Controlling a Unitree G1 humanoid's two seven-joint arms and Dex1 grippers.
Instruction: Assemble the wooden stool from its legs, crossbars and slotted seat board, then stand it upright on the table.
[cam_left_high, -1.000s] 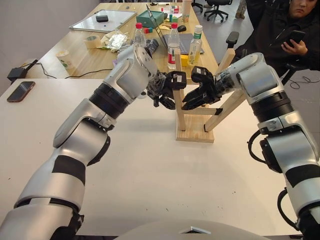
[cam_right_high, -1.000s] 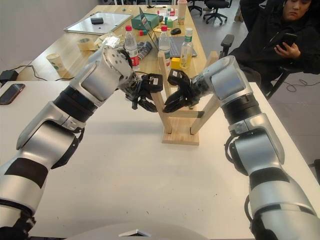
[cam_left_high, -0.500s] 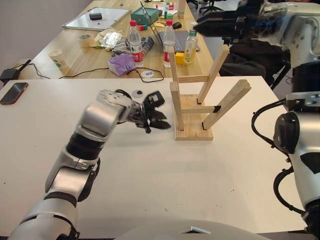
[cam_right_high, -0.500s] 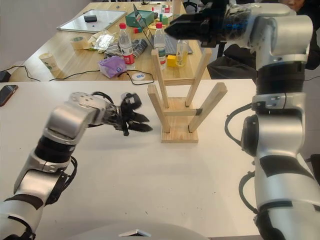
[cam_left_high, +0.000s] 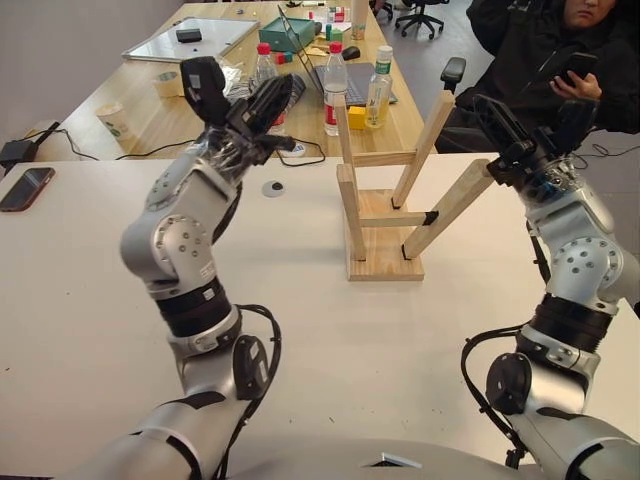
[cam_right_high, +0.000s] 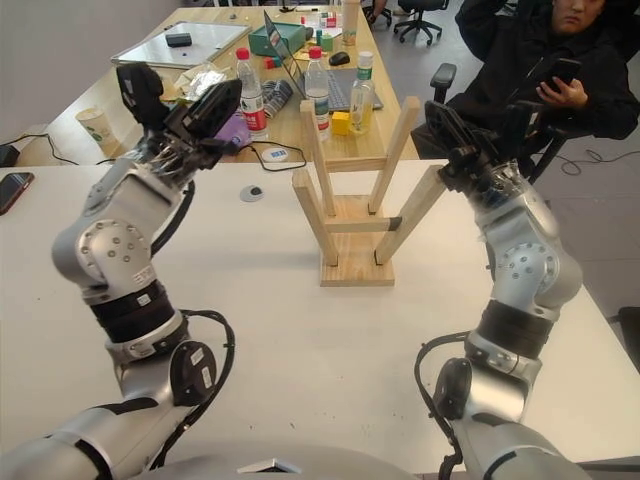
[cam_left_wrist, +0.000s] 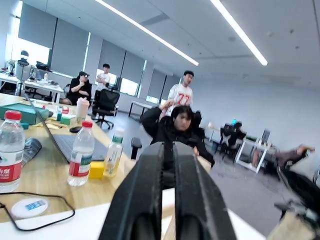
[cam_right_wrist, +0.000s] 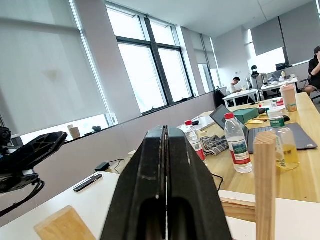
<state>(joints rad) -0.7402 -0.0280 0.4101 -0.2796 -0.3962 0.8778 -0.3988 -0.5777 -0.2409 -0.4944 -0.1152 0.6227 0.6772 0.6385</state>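
Note:
The wooden stool (cam_left_high: 385, 262) rests upside down on the white table (cam_left_high: 300, 350), seat board flat and legs (cam_left_high: 449, 207) pointing up, joined by crossbars (cam_left_high: 384, 157). My left gripper (cam_left_high: 270, 98) is raised over the table's far left, well clear of the stool and shut on nothing; its closed fingers (cam_left_wrist: 150, 200) point toward the room. My right gripper (cam_left_high: 497, 118) hangs high to the right, just beyond the top of the slanted right leg (cam_right_wrist: 265, 170), also shut and empty.
A small round disc (cam_left_high: 272, 187) lies on the white table left of the stool, and a phone (cam_left_high: 22, 187) near the left edge. The wooden table (cam_left_high: 180, 110) behind carries bottles (cam_left_high: 335, 75), a laptop, a tape roll and a cup. A person sits at the back right.
Both grippers were at the stool's upper legs a second ago. They have let go and swung away, ending raised on either side. The stool stays legs-up.

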